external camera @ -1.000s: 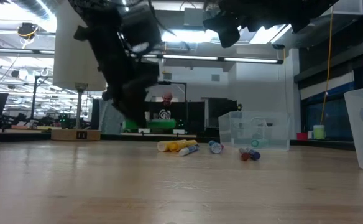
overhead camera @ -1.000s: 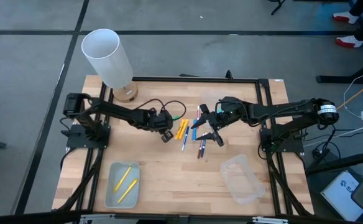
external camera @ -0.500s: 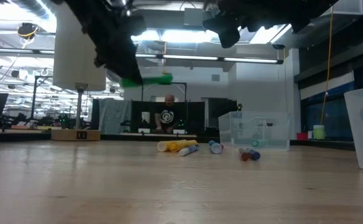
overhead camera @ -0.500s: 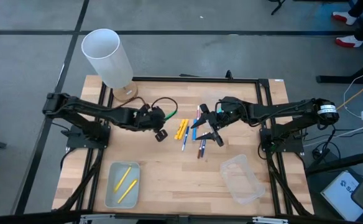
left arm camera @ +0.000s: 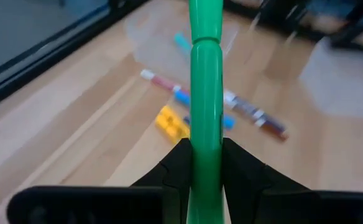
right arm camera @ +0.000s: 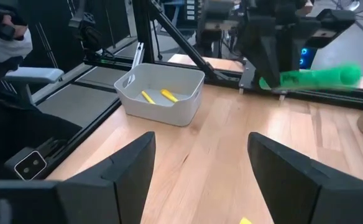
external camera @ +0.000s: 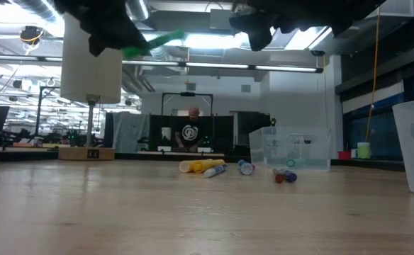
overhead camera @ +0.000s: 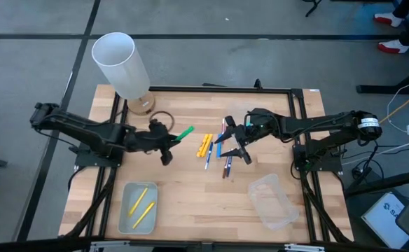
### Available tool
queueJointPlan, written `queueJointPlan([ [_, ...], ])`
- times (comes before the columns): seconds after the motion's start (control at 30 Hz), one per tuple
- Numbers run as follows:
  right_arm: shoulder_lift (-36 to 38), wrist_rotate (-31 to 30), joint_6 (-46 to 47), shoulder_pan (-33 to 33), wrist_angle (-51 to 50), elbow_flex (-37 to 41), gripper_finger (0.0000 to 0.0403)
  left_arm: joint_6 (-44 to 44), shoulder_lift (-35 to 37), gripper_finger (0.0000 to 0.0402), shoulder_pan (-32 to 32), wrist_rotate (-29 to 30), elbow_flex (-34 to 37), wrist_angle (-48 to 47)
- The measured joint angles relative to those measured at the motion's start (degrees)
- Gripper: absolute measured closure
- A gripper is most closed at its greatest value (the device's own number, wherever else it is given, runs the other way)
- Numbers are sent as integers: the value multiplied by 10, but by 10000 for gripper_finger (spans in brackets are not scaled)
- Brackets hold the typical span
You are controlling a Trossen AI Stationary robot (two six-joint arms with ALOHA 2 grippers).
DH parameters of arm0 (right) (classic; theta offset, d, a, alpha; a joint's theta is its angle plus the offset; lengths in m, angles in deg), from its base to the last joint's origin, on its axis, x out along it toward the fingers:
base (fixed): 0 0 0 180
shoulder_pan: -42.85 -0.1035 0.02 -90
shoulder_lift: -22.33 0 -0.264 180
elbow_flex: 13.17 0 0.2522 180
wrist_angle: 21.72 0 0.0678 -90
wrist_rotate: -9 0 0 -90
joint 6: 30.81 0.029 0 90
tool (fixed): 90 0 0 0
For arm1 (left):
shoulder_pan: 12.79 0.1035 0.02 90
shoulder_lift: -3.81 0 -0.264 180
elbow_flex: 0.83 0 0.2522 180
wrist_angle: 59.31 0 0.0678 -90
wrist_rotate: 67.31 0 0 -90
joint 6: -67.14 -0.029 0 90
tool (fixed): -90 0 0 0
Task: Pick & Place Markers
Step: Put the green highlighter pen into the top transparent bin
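The left gripper (overhead camera: pixel 168 140) was clamped tight on a green marker (overhead camera: pixel 184 133), well above the table, at about 9 o'clock from the loose pile. In the left wrist view the green marker (left arm camera: pixel 205 99) ran straight up between the two closed fingers (left arm camera: pixel 175 168), with the rest of the markers (left arm camera: pixel 188 112) lying on the wood below. The low view showed it high overhead (external camera: pixel 154 42).

This looked like the carry step: marker picked, not yet placed. The left tray (overhead camera: pixel 138 206), at 6 o'clock from the gripper, held two yellow markers (overhead camera: pixel 141 204); the right tray (overhead camera: pixel 272 201) looked empty. The next move probably called for bringing the green marker to the right gripper, closing that on it, then releasing the left. Which tray green belonged in could not be told.

The right gripper (overhead camera: pixel 237 148) hung spread wide over the pile (overhead camera: pixel 217 147), holding nothing, its fingers (right arm camera: pixel 125 171) far apart in the right wrist view.
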Motion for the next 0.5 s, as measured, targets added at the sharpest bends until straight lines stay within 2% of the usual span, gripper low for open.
queueJointPlan([
  [0.13,-10,-1,-2,0,32,0,147,-15,59,341,-11,-5,73,113],
  [0.27,-35,-32,-3,0,90,0,147,-48,93,341,-22,-22,132,239],
  [0.4,-55,-59,-2,0,143,0,147,-90,103,341,-34,-35,160,330],
  [0.5,-64,-70,12,3,180,0,147,-115,101,341,-43,-35,163,353],
])
